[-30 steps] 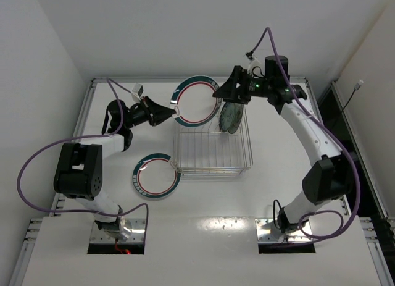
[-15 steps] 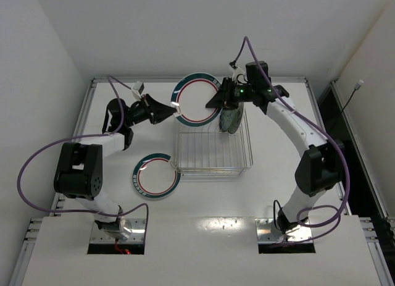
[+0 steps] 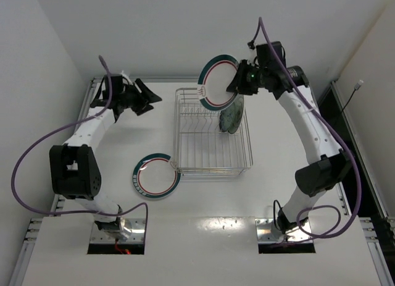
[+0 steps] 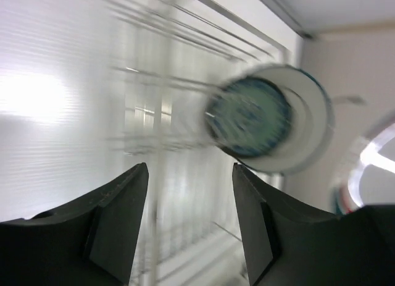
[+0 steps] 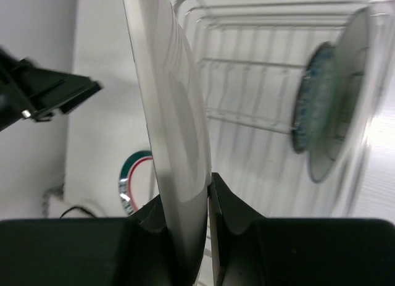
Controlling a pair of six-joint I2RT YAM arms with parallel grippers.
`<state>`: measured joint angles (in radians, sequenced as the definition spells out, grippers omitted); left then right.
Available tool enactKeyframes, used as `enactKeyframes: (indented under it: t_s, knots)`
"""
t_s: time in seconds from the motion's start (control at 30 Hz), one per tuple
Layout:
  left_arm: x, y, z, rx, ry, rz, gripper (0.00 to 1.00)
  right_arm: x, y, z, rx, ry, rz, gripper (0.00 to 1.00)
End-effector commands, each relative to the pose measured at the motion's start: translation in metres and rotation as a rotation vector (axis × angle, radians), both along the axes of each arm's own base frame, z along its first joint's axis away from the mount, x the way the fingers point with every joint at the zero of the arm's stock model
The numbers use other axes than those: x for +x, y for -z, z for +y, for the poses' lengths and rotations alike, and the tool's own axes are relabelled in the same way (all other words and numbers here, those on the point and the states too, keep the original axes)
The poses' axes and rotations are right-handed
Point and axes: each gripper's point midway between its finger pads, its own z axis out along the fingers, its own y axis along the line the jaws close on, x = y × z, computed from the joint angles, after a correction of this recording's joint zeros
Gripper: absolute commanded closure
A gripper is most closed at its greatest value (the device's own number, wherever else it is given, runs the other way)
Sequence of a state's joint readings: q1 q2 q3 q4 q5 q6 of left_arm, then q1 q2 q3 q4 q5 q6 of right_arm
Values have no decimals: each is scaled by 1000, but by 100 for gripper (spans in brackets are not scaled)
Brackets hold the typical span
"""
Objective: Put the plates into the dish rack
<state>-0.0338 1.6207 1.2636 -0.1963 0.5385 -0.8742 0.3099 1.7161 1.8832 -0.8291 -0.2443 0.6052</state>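
We see the right gripper (image 5: 185,202) clamped on the rim of a large green-rimmed plate (image 3: 217,82), one finger pressed against each face of it in the right wrist view. That plate is lifted off the table (image 3: 278,193) and tilted steeply on edge. From above it hangs over the far end of the dish rack (image 3: 210,151), and we cannot tell whether its lower edge touches the wires. Inside the rack, toward the far right side, two plates stand upright among the dividers. The teal plate (image 3: 229,117) is in front, and the grey-rimmed plate (image 5: 353,94) is close behind it. They overlap in every view, so we cannot say whether they touch. A second green-rimmed plate (image 3: 155,175) lies flat on the table just beside the near left corner of the rack, with its rim close to the wire. The left gripper (image 3: 147,96) hangs over the far left part of the table, well apart from the rack and from all the plates. Its jaws stand apart with nothing between them. The left wrist view is blurred, but we can make out its two dark fingers (image 4: 120,206) spread wide, with the rack and the two standing plates beyond them.
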Motion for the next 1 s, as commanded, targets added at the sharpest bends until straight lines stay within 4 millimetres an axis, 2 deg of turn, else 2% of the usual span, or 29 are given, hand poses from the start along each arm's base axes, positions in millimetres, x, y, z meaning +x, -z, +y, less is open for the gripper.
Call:
enactKeyframes:
  t_s: [0.0,0.1,0.13,0.2,0.23,0.33,0.37,0.5,0.53,0.67,0.9,0.97]
  knots:
    - [-31,34,87,429,-276,216,46,-4,-7,-55,-235,206,1,100]
    - [-46,38,118,561,-388,290,43,-7,2,-67,-303,260,36,100]
    - [-49,34,128,602,-433,287,40,-8,9,-72,-347,281,52,100]
    - [-57,39,134,627,-448,306,39,-9,19,-70,-403,284,77,100]
    - [-60,38,134,626,-449,304,38,-12,26,-76,-467,306,102,100]
    - [-64,46,134,631,-443,324,38,-5,40,-67,-558,293,120,100]
    - [-64,46,135,638,-449,324,38,-3,38,-64,-570,293,112,100]
    - [-64,44,137,644,-456,324,38,4,58,-54,-639,275,129,100]
    - [-64,44,137,644,-456,324,38,5,69,-50,-661,264,143,100]
    - [-64,47,137,653,-446,331,38,10,81,-54,-753,281,143,100]
    - [-72,53,138,666,-433,351,35,21,90,-50,-765,280,131,100]
    - [-77,58,138,681,-416,368,33,23,104,-44,-758,256,157,100]
